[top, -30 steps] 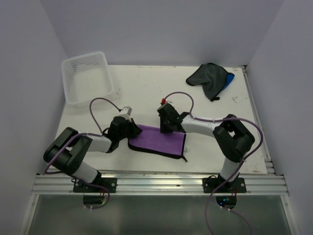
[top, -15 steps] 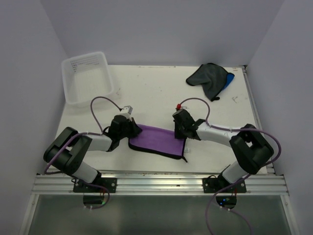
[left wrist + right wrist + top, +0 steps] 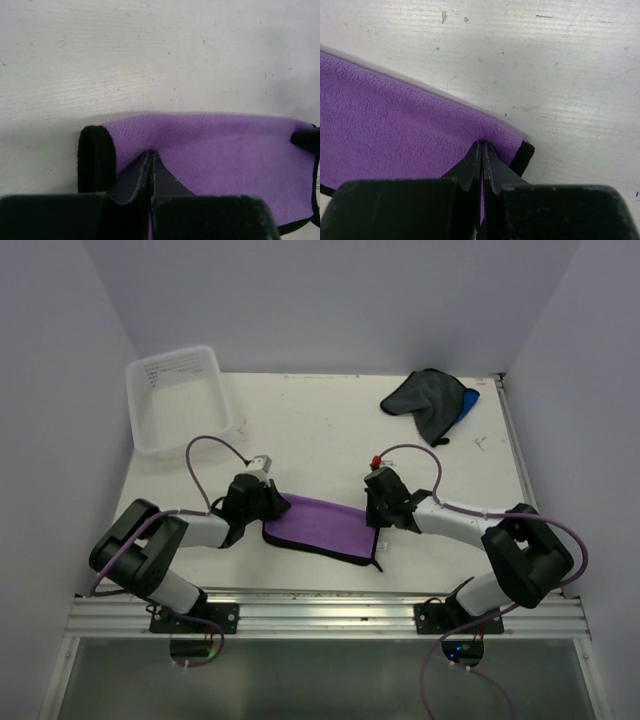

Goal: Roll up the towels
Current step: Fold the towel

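The purple towel (image 3: pixel 325 525) is being held down on the table (image 3: pixel 300 430), near the front edge and between the two arms. It is lying doubled over, so that its far side is a soft fold.

The left gripper (image 3: pixel 150 156) is being clamped on the left end of this fold, just beside the black hem (image 3: pixel 95 155). Its fingers are together, with only a thin line of purple between them. The right gripper (image 3: pixel 481 147) is being slid shut along the fold to the right end, just inside the hem at the corner.

The left end is probably being held while the towel is being smoothed out to the right, so that the roll is not going crooked.

The dark grey towel (image 3: pixel 420 400) and the blue towel (image 3: pixel 470 400) are being left in one heap at the far right corner, well apart, the blue one mostly covered. They are not yet rolled. The clear tub (image 3: pixel 180 400) is being left at the far left.
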Robot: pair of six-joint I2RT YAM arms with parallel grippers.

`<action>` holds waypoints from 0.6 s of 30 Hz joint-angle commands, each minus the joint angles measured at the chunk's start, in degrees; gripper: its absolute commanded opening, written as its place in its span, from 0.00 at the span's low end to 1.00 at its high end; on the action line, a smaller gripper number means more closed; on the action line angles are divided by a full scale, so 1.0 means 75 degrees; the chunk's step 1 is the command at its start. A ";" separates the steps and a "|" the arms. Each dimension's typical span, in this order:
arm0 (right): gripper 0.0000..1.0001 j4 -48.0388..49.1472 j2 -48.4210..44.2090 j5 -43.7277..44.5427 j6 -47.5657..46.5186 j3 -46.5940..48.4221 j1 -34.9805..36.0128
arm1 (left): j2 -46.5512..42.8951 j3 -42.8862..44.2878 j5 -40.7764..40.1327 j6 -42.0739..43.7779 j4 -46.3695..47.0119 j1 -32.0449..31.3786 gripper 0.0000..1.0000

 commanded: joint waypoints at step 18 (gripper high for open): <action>0.22 -0.0648 -0.1487 -0.0985 -0.1285 0.0508 0.0066 | 0.1801 0.2728 0.0154 0.0957 -0.1330 0.0126 0.00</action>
